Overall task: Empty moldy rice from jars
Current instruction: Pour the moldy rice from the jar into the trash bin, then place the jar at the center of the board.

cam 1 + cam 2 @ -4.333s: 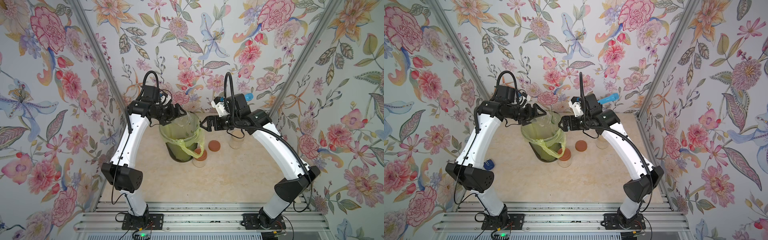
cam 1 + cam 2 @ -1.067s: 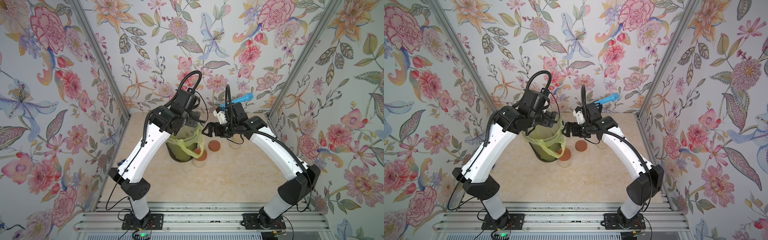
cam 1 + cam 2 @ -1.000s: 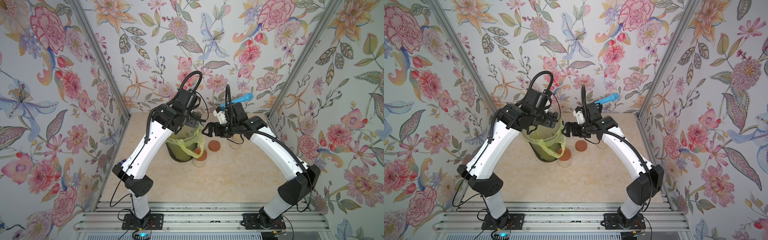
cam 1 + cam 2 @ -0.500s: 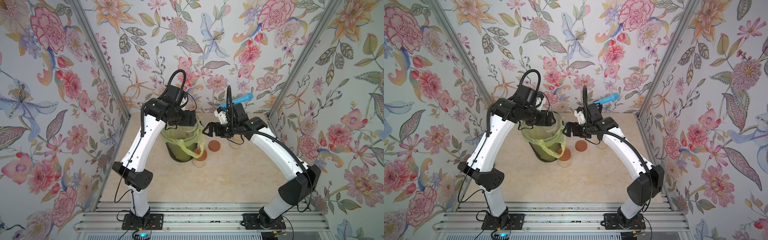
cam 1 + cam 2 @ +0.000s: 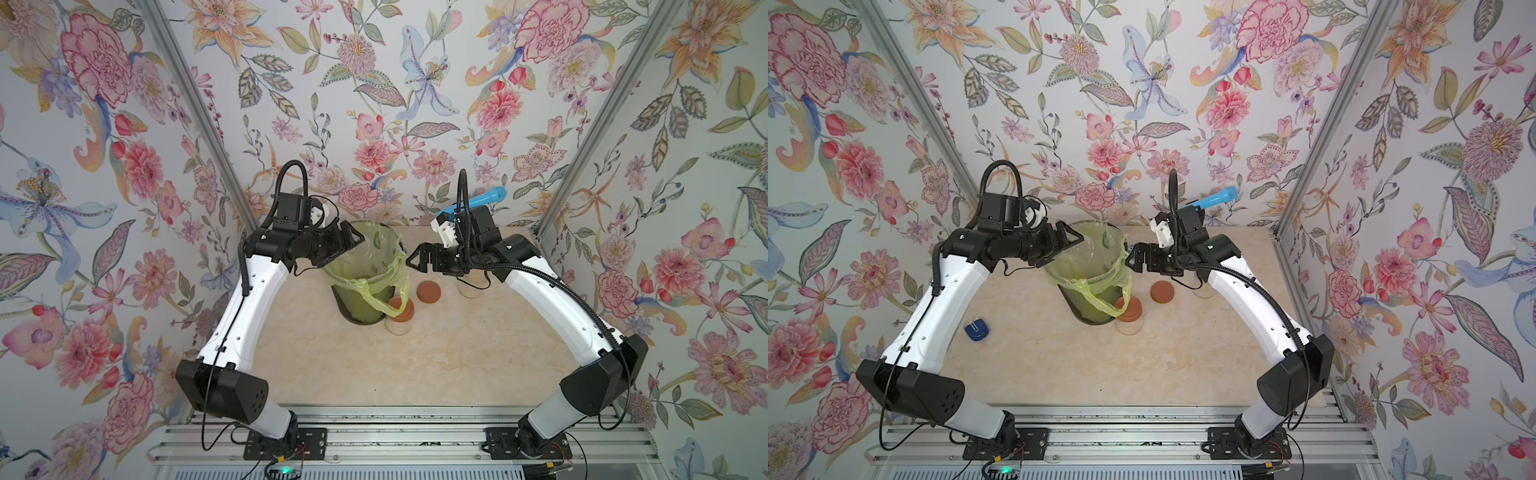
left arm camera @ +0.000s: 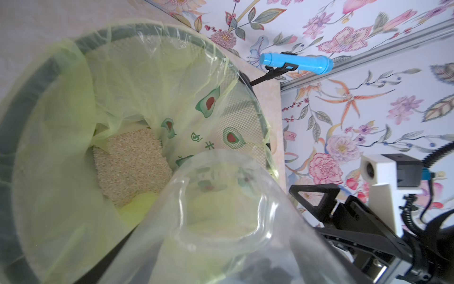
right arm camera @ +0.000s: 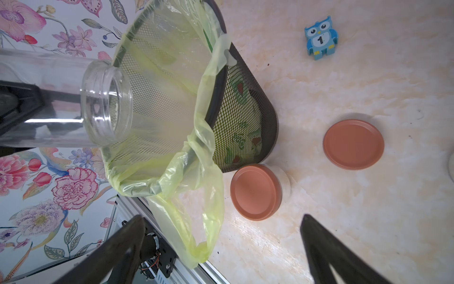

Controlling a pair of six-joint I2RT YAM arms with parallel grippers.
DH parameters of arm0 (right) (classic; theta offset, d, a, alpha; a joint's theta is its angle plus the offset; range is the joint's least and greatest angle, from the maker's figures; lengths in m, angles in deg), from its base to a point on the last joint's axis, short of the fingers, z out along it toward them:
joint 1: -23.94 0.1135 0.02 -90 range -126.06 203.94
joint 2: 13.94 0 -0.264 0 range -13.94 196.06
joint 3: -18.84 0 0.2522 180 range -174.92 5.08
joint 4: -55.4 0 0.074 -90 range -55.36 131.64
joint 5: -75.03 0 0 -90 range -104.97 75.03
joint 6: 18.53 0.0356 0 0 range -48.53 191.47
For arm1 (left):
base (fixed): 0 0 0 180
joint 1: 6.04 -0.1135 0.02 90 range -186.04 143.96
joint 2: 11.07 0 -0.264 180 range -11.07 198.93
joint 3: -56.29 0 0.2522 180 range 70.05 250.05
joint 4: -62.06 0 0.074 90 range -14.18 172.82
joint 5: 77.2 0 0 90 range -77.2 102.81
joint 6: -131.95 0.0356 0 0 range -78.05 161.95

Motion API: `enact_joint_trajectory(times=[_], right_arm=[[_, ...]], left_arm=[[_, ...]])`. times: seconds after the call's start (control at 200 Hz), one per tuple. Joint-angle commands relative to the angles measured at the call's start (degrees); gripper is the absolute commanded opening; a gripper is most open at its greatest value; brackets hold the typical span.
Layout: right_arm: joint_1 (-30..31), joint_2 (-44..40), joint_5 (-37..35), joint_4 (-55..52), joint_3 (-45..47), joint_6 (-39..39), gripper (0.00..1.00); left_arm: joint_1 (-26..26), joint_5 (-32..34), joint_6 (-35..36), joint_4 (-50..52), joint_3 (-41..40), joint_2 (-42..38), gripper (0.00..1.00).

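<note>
My left gripper is shut on a clear lidless jar that lies about level, its mouth over the bin lined with a yellow-green bag. The jar looks empty. Moldy rice lies as a pale heap in the bag's bottom. A second jar with a reddish-brown lid stands shut against the bin's front right side. A third jar is partly hidden under my right arm. My right gripper hangs open and empty by the bin's right rim.
A loose reddish-brown lid lies flat on the table right of the bin. A blue owl block sits by the bin's back right side. A blue cylinder sticks up at the back wall.
My left arm has swung back to the left, bringing the jar from over the bin's middle to its left rim. The right arm has sunk a little.
</note>
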Motion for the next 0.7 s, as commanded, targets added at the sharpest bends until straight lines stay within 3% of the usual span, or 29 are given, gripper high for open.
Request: enact_joint_trajectory(times=[0.0, 0.245, 0.31, 0.42, 0.545, 0.615, 0.69], right_arm=[[0.4, -2.2, 0.3, 0.8, 0.7, 0.6, 1.00], [0.7, -2.8, 0.3, 0.8, 0.5, 0.8, 1.00], [0.9, -2.9, 0.3, 0.9, 0.5, 0.9, 1.00], [1.1, -3.2, 0.1, 0.8, 0.7, 1.0, 1.00], [1.4, -3.8, -0.3, 0.8, 1.8, 1.2, 1.00], [1.4, -4.3, -0.7, 0.9, 2.6, 1.2, 1.00], [1.3, -4.8, -1.1, 0.9, 3.2, 1.2, 1.00]], left_arm=[[-1.3, -6.7, -6.8, -13.5, -2.5, -4.3, 0.00], [-1.9, -9.3, -11.3, -19.6, -6.6, -6.4, 0.00], [-1.9, -8.1, -6.5, -13.1, -2.3, -4.1, 0.00], [-0.7, 5.0, 9.6, 11.8, 15.4, 5.2, 0.00], [4.3, 19.8, 17.0, 26.7, 31.1, 12.8, 0.00], [9.0, 29.5, 19.4, 31.4, 35.3, 15.3, 0.00], [10.9, 31.3, 18.7, 30.4, 29.5, 14.1, 0.00]])
